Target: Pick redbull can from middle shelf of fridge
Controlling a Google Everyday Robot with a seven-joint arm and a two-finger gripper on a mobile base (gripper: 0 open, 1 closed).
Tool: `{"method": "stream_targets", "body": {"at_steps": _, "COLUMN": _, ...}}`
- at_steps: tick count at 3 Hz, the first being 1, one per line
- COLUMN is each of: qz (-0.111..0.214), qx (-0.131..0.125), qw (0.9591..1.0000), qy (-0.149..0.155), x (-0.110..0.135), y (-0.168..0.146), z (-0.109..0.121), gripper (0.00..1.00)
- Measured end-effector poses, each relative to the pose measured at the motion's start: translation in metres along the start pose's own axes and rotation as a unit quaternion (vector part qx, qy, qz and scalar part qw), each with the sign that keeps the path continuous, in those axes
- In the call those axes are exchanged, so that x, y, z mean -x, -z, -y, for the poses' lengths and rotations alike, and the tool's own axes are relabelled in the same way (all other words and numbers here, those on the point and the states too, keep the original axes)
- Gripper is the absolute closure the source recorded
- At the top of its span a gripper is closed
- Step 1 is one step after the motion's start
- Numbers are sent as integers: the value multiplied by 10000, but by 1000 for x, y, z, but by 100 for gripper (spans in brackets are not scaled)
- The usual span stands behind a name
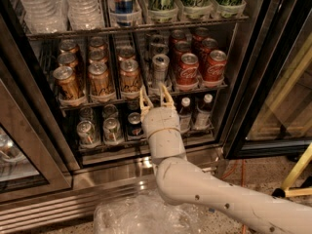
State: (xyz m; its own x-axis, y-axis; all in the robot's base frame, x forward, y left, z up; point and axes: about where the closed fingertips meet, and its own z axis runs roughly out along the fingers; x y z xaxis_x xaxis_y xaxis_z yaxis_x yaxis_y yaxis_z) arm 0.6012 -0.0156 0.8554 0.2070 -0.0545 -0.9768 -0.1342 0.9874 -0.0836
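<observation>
- The redbull can [160, 71] stands upright at the front of its lane on the middle shelf [97, 101] of the fridge [246, 96]. Bronze cans [100, 79] are on one side and red cola cans [187, 71] on the other.
- Lane dividers keep each row straight, so the slim can has only narrow gaps beside it.
- The end effector [155, 97] sits just below the can at the shelf's front edge. Its fingers are spread apart, pointing up and inward, and hold nothing.
- That spread seems meant to straddle the can without nudging its neighbours.
- The arm [219, 204] comes from low on the right, probably to clear the door frame.
</observation>
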Motion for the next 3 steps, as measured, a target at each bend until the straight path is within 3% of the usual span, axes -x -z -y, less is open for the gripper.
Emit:
{"method": "stream_targets", "body": {"at_steps": 1, "qz": 14, "qx": -107, "qw": 9999, "qy": 44, "x": -3, "y": -4, "z": 6, "gripper": 39}}
{"method": "stream_targets", "body": {"at_steps": 3, "qz": -111, "qx": -128, "qw": 9998, "qy": 92, "x": -18, "y": -21, "z": 13, "gripper": 32}}
